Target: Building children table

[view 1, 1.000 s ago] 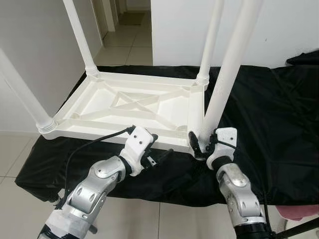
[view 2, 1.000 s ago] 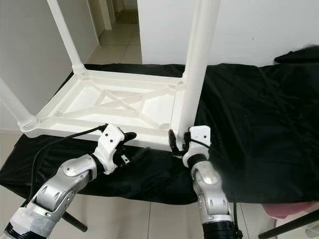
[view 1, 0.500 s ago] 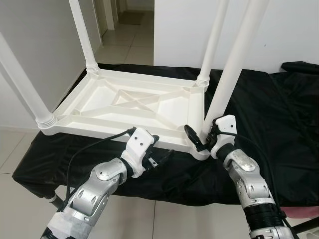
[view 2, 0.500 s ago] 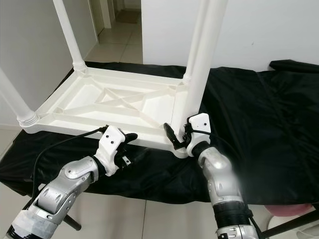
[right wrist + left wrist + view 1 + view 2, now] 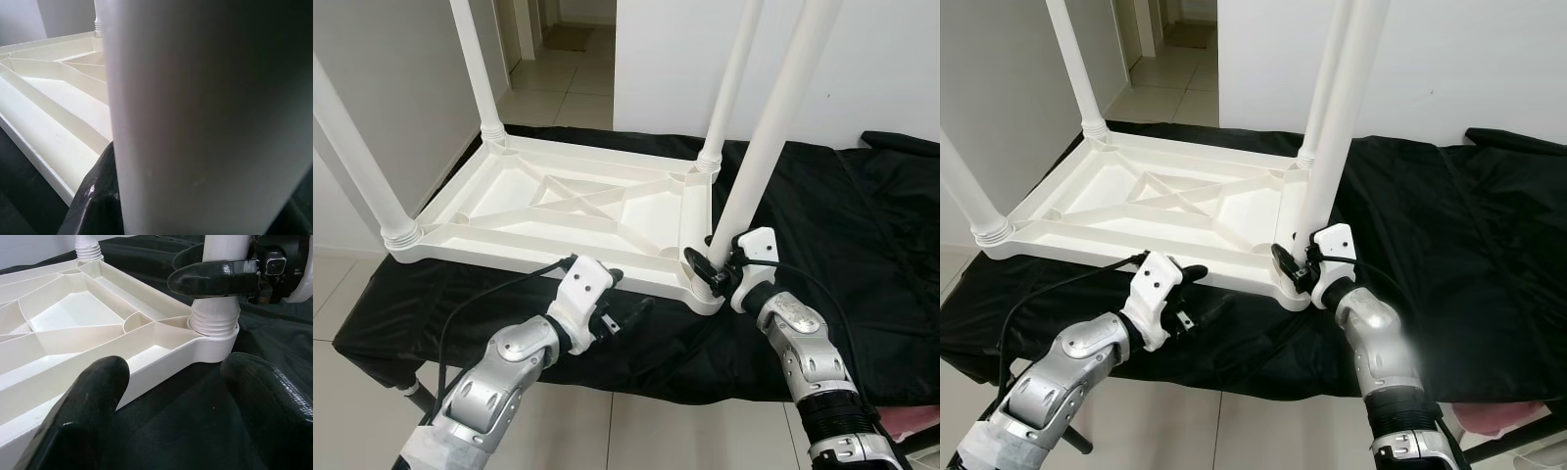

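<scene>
The right hand (image 5: 713, 270) is clenched on the base of the near-right table leg (image 5: 766, 147), one black finger (image 5: 215, 278) wrapped across it just above the ribbed collar (image 5: 213, 325) where the leg enters the corner socket. The leg's long axis runs straight up from that hand with a slight lean, so any turning to seat it, as I judge the step in hand, has to go about that upright axis, and the right arm is the one already on it. The left hand (image 5: 619, 311) hovers just off the near edge of the upturned table top (image 5: 568, 206), fingers spread apart and holding nothing, aimed along the black cloth (image 5: 862, 245) toward that same corner; it is close enough to steady the frame but is not touching it, as far as I can see. The children's table is white plastic and lies upside down on the cloth-draped counter, its underside showing crossed stiffening ribs inside a raised rim. Three other legs (image 5: 478, 69) stand up from the remaining corners, each in a ringed socket. The near-right collar looks seated close to its socket, though I cannot tell whether it is fully home.
</scene>
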Robot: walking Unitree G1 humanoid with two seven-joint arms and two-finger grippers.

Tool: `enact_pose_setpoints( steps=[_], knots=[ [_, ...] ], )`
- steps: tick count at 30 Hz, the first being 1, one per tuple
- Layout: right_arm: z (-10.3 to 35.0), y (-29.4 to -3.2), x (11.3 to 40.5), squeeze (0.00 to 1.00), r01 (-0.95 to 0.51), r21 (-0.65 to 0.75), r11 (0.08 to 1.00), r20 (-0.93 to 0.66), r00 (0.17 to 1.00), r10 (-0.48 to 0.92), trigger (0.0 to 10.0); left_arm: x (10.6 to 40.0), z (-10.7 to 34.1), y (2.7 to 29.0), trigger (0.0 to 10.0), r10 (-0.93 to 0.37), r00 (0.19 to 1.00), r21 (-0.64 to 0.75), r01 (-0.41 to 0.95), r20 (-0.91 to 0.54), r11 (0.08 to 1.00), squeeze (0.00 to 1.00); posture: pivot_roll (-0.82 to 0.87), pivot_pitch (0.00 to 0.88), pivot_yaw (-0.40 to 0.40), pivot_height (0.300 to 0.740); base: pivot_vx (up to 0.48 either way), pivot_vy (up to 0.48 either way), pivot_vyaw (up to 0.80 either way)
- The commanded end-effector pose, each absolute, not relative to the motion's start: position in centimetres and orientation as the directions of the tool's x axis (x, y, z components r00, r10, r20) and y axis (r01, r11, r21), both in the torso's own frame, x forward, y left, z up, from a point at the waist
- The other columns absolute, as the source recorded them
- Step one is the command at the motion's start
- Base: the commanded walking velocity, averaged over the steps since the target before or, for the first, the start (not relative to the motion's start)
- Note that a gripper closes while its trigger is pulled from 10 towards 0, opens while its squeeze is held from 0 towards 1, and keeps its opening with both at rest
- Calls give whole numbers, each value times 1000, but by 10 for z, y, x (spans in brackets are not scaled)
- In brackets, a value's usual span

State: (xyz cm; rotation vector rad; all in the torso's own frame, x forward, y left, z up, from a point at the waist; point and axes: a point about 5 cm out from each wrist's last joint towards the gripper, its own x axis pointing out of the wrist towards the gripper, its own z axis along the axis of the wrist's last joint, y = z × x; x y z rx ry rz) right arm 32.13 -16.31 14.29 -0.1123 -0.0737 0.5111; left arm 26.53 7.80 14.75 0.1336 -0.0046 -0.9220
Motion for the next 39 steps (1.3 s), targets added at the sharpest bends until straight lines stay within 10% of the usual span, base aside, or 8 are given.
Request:
enact_pose_setpoints(
  steps=[1, 4, 5, 29, 39],
  knots=[
    [134, -162, 321, 0, -511, -120, 851, 2, 857, 515, 0, 265, 148, 82, 10000, -787, 614, 133, 786, -60, 604, 0, 79, 0, -17, 740, 0, 0, 0],
    [133, -162, 321, 0, -504, -109, 857, -1, 862, 507, 0, 264, 148, 83, 10000, -786, 615, 134, 786, -62, 604, 0, 79, 0, -16, 740, 0, 0, 0],
    [133, -163, 319, 0, -459, -89, 884, 2, 887, 461, 10000, 264, 147, 84, 10000, -785, 616, 135, 785, -65, 604, 0, 70, 0, -12, 740, 0, 0, 0],
    [125, -153, 296, 0, 191, 38, 981, -70, 980, -188, 10000, 263, 145, 83, 10000, -775, 629, 122, 775, -62, 620, 0, 69, 0, -18, 740, 0, 0, 0],
    [126, -162, 296, 0, 255, 13, 967, -65, 965, -254, 10000, 263, 146, 84, 10000, -780, 622, 127, 781, -66, 611, 0, 63, 0, -2, 740, 0, 0, 0]
  ],
)
